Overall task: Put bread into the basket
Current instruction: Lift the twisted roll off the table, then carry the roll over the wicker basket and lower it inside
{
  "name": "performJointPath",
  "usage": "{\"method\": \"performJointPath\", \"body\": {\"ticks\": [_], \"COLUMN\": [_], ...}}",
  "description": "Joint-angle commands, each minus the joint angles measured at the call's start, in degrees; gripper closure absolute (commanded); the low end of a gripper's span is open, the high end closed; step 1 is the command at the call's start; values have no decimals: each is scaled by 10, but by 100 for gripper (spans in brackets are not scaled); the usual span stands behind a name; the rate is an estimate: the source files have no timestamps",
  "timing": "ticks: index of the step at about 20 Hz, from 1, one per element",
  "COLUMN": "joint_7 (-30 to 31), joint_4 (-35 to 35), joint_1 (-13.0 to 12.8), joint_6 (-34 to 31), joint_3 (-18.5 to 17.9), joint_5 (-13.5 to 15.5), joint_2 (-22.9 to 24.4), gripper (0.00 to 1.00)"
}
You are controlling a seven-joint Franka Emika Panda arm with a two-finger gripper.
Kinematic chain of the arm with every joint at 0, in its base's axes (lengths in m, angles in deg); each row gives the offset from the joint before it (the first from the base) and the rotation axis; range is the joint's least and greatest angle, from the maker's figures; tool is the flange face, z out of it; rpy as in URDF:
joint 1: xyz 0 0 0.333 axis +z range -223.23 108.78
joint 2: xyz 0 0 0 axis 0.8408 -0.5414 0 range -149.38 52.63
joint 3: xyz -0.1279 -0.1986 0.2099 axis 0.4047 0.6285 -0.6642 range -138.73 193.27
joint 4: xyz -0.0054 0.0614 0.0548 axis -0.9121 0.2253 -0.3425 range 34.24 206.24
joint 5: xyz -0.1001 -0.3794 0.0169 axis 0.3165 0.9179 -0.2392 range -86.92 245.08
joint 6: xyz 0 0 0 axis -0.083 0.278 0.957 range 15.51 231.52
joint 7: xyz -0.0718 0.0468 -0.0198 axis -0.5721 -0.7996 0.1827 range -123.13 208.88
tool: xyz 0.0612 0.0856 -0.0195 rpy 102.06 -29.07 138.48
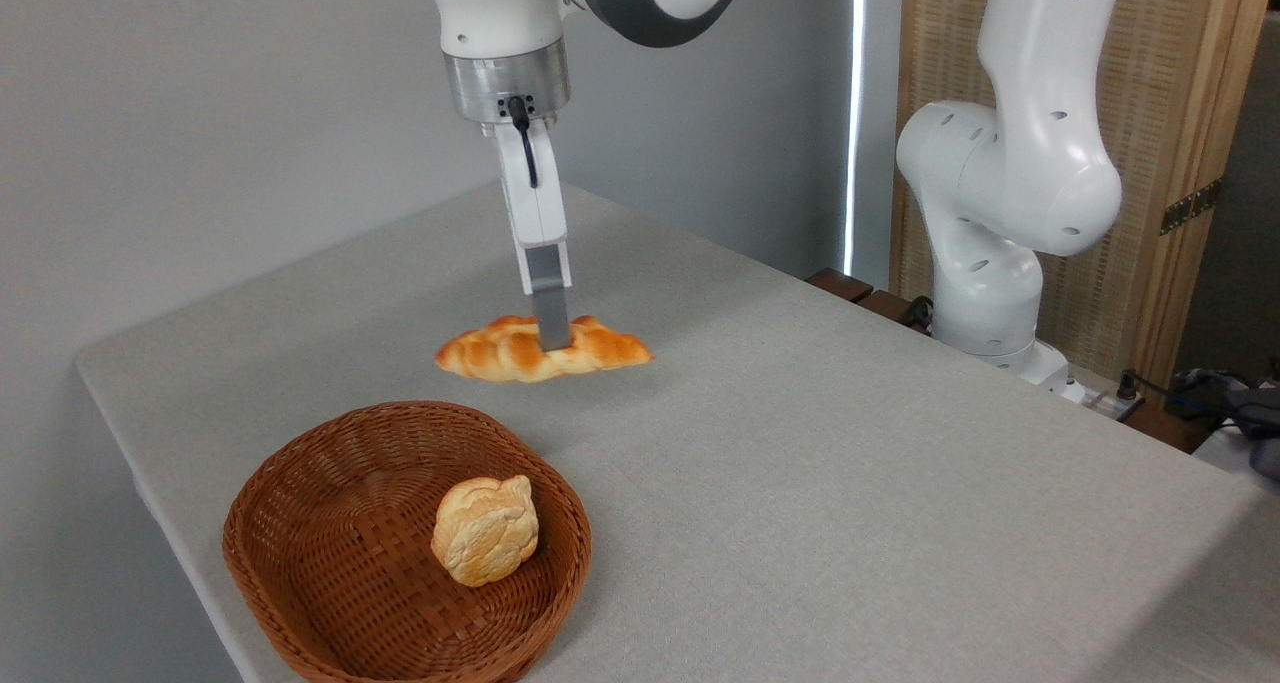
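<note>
Nearest stood the basket (300, 523), a bun (486, 530) inside toward its right. Beyond it, over the table (850, 483), the bread (500, 355) hung clamped at mid-length in the end effector (551, 338), long axis left to right. Basket lay below and nearer, slightly left of the load.

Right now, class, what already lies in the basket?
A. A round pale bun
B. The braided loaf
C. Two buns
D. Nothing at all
A: one round pale bun lies inside the basket, while the braided loaf sits between the jaws of the gripper beyond it.
</note>
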Motion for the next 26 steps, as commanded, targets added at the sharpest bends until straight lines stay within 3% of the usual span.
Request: {"method": "performJointPath", "body": {"ticks": [1, 6, 12, 16, 22, 26], "joint_7": [-1, 10, 112, 175, 226, 227], "joint_4": [-22, -56, -70, -102, -115, -119], "joint_1": [-1, 0, 0, 0, 0, 0], "joint_6": [33, 73, 161, 170, 170, 170], "joint_3": [-18, -39, -43, -50, -51, -54], "joint_5": [31, 35, 54, 63, 78, 73], "joint_2": [-27, -67, -108, -137, -163, -174], "gripper": [64, 64, 64, 61, 32, 2]}}
